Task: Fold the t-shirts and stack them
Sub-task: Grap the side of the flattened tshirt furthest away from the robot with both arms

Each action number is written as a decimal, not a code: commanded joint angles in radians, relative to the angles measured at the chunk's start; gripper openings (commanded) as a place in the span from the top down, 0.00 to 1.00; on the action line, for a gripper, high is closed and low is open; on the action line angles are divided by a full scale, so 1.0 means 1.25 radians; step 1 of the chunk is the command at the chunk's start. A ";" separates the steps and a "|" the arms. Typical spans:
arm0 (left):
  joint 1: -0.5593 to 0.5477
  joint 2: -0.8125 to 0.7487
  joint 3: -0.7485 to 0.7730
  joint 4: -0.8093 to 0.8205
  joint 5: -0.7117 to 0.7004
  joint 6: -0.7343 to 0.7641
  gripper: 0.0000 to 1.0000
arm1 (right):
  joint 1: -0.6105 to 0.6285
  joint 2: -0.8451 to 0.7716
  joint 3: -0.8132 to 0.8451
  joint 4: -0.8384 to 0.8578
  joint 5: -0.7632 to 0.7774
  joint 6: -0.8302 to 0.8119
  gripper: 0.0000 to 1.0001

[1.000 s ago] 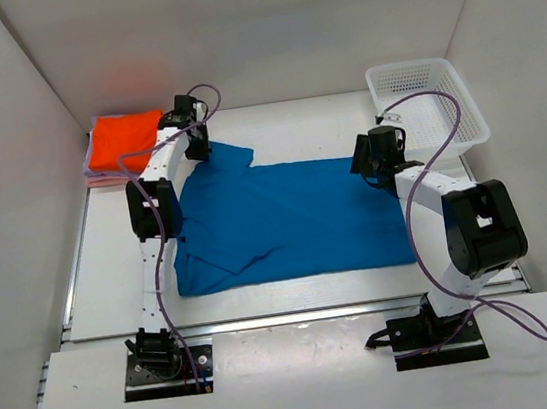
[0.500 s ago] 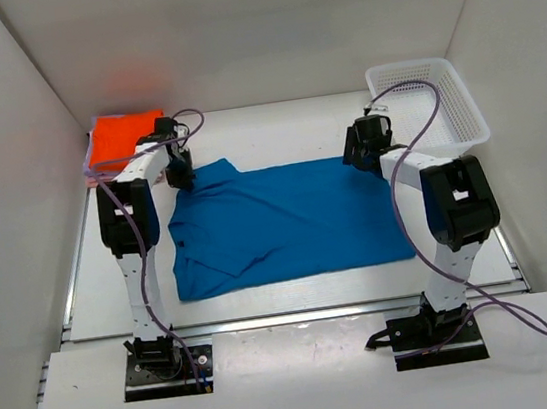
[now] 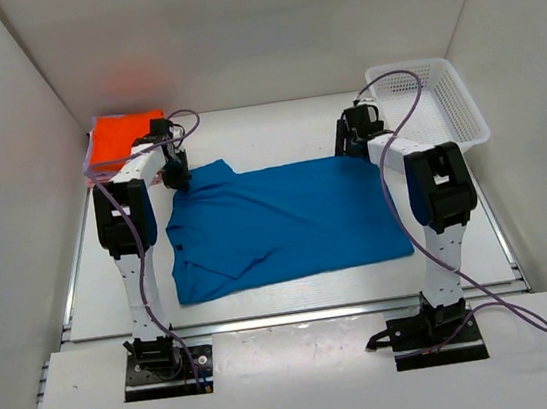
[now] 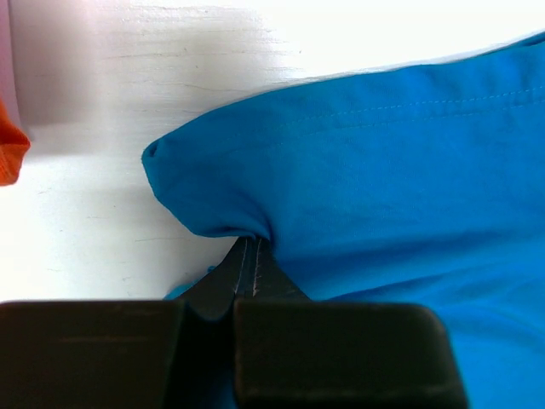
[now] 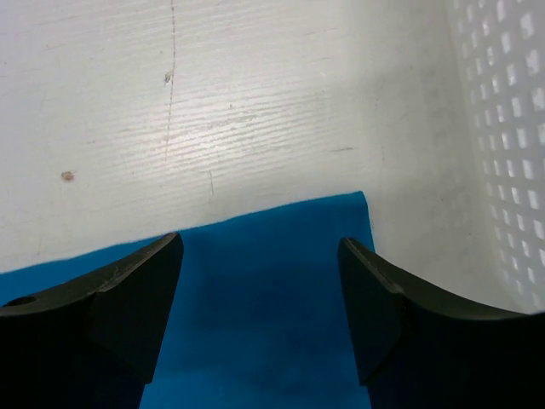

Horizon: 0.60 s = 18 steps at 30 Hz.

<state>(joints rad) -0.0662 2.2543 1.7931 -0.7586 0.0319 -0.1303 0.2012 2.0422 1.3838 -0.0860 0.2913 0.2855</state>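
A bright blue t-shirt [image 3: 286, 223] lies spread across the middle of the table. My left gripper [image 3: 177, 173] is shut on the shirt's far left corner; in the left wrist view the blue cloth [image 4: 383, 170] bunches into the closed fingertips [image 4: 249, 244]. My right gripper [image 3: 351, 142] hangs open over the far right corner of the blue shirt [image 5: 264, 298], its fingers either side of the hem with nothing between them [image 5: 260, 241]. A folded orange t-shirt [image 3: 123, 135] sits at the far left on a pale pink one [image 3: 88, 172].
A white mesh basket [image 3: 407, 67] stands at the far right, its wall [image 5: 511, 128] close beside the right gripper. White walls enclose the table on three sides. A corner of the orange shirt [image 4: 10, 153] shows just left of the left gripper.
The left gripper drew the shirt's far left corner leftward and a little nearer. The right gripper moved out to the far right corner and its jaws spread wider.
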 commanded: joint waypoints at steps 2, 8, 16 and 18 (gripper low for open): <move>0.005 -0.062 -0.010 -0.004 -0.016 0.012 1.00 | 0.012 0.045 0.103 -0.076 0.048 -0.001 0.28; 0.012 -0.071 -0.017 0.004 -0.008 0.013 1.00 | 0.000 0.057 0.132 -0.128 0.034 0.026 0.31; 0.006 -0.072 -0.026 0.009 -0.014 0.010 1.00 | -0.019 0.055 0.124 -0.162 -0.001 0.054 0.32; 0.014 -0.071 -0.027 0.012 -0.014 0.015 1.00 | -0.032 0.071 0.143 -0.175 -0.018 0.055 0.33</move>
<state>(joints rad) -0.0631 2.2444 1.7752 -0.7456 0.0330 -0.1276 0.1841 2.1262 1.5211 -0.2832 0.2886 0.3313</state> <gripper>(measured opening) 0.019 0.674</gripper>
